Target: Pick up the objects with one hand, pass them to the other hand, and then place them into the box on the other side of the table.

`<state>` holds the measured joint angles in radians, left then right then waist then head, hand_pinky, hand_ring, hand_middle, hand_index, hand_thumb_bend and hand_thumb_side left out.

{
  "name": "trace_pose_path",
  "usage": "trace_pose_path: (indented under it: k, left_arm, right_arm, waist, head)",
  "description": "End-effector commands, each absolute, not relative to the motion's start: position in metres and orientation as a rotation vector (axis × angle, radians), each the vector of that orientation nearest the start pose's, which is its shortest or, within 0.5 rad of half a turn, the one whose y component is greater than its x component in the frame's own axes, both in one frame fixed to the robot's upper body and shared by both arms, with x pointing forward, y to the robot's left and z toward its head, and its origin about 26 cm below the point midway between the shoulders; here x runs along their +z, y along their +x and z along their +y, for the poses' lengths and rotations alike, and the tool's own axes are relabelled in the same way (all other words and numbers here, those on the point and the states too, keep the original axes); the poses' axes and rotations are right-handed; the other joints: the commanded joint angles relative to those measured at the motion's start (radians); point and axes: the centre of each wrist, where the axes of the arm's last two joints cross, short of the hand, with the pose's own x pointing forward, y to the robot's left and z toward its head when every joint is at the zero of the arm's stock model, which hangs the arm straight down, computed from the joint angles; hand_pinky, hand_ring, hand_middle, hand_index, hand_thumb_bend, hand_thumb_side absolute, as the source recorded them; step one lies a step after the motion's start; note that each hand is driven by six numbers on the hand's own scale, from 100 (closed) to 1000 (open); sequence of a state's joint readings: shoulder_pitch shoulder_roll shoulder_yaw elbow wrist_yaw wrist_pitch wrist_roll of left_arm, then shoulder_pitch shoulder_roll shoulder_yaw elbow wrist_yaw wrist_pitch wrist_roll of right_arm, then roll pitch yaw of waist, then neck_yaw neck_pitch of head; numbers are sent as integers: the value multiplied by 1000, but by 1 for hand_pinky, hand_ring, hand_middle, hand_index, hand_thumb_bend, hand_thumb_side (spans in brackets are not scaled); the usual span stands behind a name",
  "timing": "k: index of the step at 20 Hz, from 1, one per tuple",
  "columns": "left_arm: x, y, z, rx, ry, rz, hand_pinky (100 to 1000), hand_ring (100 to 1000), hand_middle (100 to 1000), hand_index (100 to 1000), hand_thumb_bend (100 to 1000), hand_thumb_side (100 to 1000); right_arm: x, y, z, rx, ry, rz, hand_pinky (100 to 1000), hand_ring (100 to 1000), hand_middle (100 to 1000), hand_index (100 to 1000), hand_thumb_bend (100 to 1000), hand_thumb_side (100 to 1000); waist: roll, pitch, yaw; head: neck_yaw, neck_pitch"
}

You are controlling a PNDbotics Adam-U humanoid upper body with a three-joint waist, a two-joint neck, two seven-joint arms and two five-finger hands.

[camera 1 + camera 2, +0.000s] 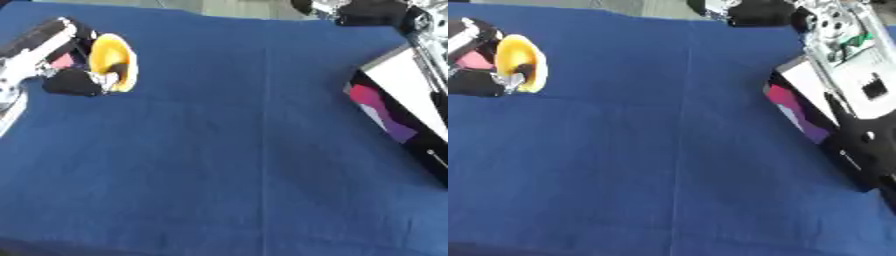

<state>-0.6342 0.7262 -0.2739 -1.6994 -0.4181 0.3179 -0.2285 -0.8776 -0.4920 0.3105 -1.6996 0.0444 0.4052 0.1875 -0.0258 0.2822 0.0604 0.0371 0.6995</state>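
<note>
yellow rounded object (112,61) — left robot hand (77,82) gripping

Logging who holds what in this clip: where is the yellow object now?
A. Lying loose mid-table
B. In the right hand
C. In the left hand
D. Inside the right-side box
C: the left hand has its fingers curled round the yellow object at the table's left edge.

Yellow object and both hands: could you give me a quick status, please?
Left hand shut on yellow object, far left. Right hand at far edge, fingers unclear. Box on the right, blue cloth between.
</note>
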Motion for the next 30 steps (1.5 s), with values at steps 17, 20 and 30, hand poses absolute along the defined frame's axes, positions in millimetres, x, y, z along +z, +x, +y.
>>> trace_pose_path:
  k: [17,20,30]
  left_arm:
    - [231,376,224,-1148,1024,-1936,634,605,535,549,240,206]
    - [227,378,219,-1145,1014,-1963,630,601,530,547,234,206]
    - [224,380,201,-1098,938,-2068,620,592,521,545,211,215]
  right_arm:
    - [307,343,-128,1262,-93,-1905,887,882,802,908,533,377]
    - [305,345,-119,1276,-82,-1894,886,880,799,904,522,377]
    - [305,345,-94,1336,-93,-1867,884,874,791,892,506,369]
  waist:
    - [-23,-42,-4]
    - [-25,-43,-4]
    - [-28,-45,-1]
  head:
    - [-25,-7]
    - [-28,-5]
    - [-38,2]
